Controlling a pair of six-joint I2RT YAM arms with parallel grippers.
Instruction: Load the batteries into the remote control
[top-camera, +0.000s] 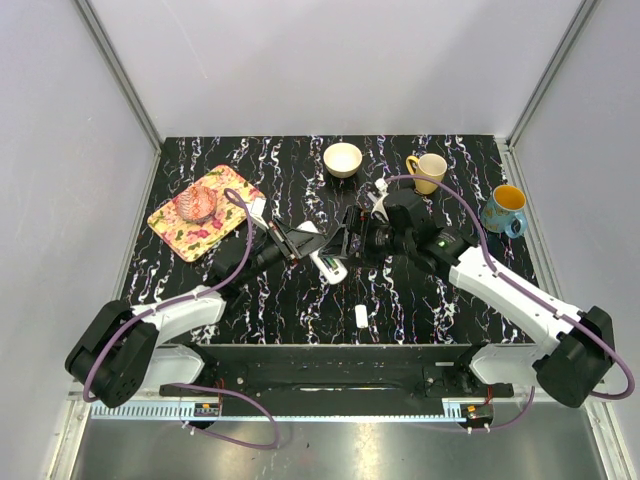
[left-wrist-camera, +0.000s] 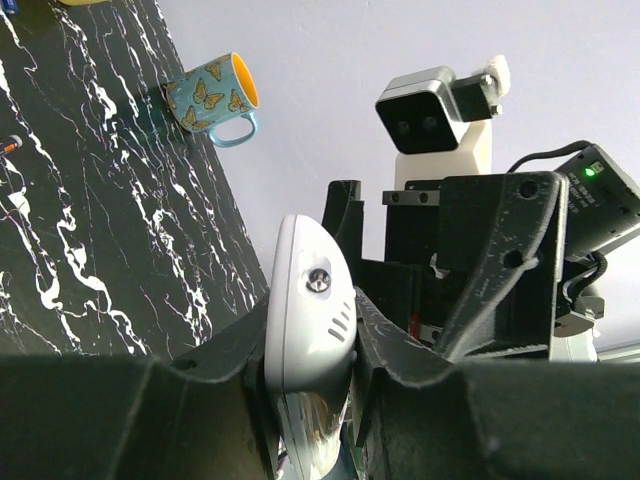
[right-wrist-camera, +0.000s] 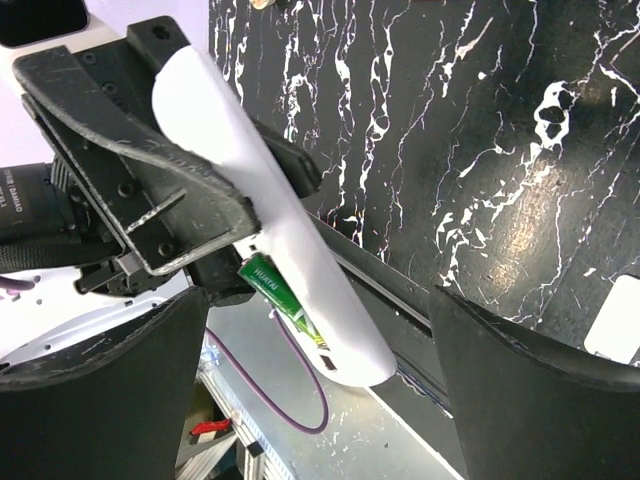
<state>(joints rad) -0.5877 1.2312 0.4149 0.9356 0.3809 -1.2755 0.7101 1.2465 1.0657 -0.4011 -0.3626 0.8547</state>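
Note:
My left gripper (top-camera: 296, 245) is shut on the white remote control (top-camera: 328, 266), holding it tilted above the table. The left wrist view shows the remote's rounded end (left-wrist-camera: 305, 320) clamped between both fingers (left-wrist-camera: 420, 360). In the right wrist view the remote (right-wrist-camera: 270, 210) has its back facing me, and one green battery (right-wrist-camera: 280, 290) lies in its open compartment. My right gripper (right-wrist-camera: 320, 400) stands wide open around the remote's free end without touching it. Seen from above, the right gripper (top-camera: 356, 238) is just right of the remote. Another battery shows on the table.
A small white lozenge-shaped piece (top-camera: 361, 316) lies near the front edge of the table. At the back stand a cream bowl (top-camera: 343, 159), a yellow mug (top-camera: 428, 172) and a blue butterfly mug (top-camera: 503, 208). A floral tray (top-camera: 180, 232) with food lies at the left.

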